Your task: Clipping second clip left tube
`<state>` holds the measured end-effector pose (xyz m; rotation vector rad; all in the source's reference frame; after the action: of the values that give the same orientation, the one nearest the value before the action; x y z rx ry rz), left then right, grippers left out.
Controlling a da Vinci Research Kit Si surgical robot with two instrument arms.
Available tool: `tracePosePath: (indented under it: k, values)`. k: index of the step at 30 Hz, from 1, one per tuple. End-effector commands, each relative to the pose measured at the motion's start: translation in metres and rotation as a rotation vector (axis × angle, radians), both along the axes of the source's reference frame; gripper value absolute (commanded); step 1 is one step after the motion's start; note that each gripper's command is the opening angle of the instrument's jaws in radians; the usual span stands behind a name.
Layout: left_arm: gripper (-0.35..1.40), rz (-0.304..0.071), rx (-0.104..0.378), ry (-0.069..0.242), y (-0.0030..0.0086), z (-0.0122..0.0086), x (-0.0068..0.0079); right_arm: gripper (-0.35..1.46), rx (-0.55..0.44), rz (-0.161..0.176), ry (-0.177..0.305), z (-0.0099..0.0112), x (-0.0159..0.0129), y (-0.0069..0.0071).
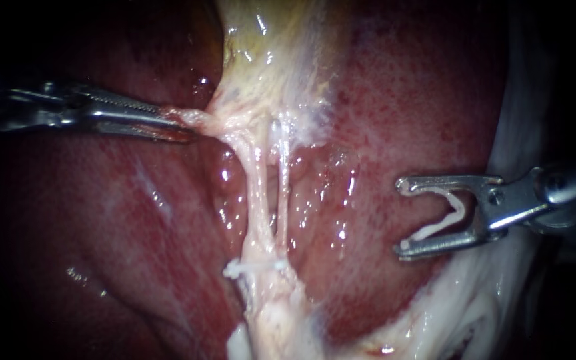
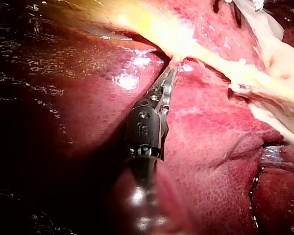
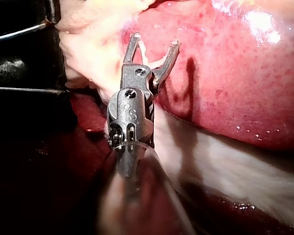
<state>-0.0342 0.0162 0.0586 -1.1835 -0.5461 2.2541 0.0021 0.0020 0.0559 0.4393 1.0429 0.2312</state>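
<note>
My left instrument point(image 1: 183, 125) comes in across the liver point(image 1: 408, 100). Its jaws are closed tight on a fold of pale tissue point(image 1: 201, 120) at the lower edge of the gallbladder point(image 1: 268, 60). In the left wrist view the two jaws lie together with that pale fold pinched at their tips.

Below the gallbladder, two thin tubes run down side by side with a narrow gap between them. The left tube point(image 1: 256, 190) is the thicker strand, and the right tube point(image 1: 283, 193) lies just beside it. A white placed clip point(image 1: 256, 268) lies across the left tube's lower end, where the two merge into one pale stalk.

My right instrument point(image 1: 401, 217) hangs over the liver to the right of both tubes, well apart from the left tube and touching neither. Its jaws stand wide apart with a white open clip point(image 1: 453, 212) seated between them, one leg along each jaw. The right wrist view shows the same spread jaws with the white clip in their fork.
</note>
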Motion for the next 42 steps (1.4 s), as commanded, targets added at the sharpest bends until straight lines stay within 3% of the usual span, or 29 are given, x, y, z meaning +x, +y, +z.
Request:
tracePosePath:
  k: [1,5,10,14,18,21,29,38,42]
  values:
    - [-0.35,0.0,0.002,-0.001,0.0002,-0.0003,0.0002,0.5,0.0,0.0,0.0,0.0,0.0,0.0]
    - [-0.35,0.001,0.01,-0.003,0.0012,-0.0023,0.0012,0.5,-0.006,-0.003,0.001,0.0001,0.0,-0.0001]
    - [-0.35,-0.037,0.002,0.006,0.0032,-0.0054,0.0037,0.5,-0.006,-0.003,0.001,0.0,0.0001,-0.0001]
    - [-0.35,-0.047,-0.006,0.009,0.0038,-0.0062,0.0049,0.5,0.005,0.004,-0.002,-0.0001,0.0007,-0.0002]
    - [-0.35,-0.048,-0.006,0.009,0.0038,-0.0061,0.0048,0.5,0.056,0.016,-0.002,-0.0005,0.0027,-0.0004]
    - [-0.35,-0.049,-0.006,0.01,0.0038,-0.0061,0.0048,0.5,0.161,-0.007,0.019,-0.001,0.0047,-0.0007]
    - [-0.35,-0.05,-0.007,0.011,0.0037,-0.006,0.0046,0.5,0.393,0.047,0.052,-0.0017,0.0113,-0.001]
    - [-0.35,-0.051,-0.008,0.012,0.0036,-0.0059,0.0044,0.5,0.493,0.091,0.037,0.0006,0.017,-0.001]
    - [-0.35,-0.051,-0.008,0.012,0.0036,-0.0059,0.0044,0.5,0.532,0.113,0.026,0.0023,0.018,-0.0013]
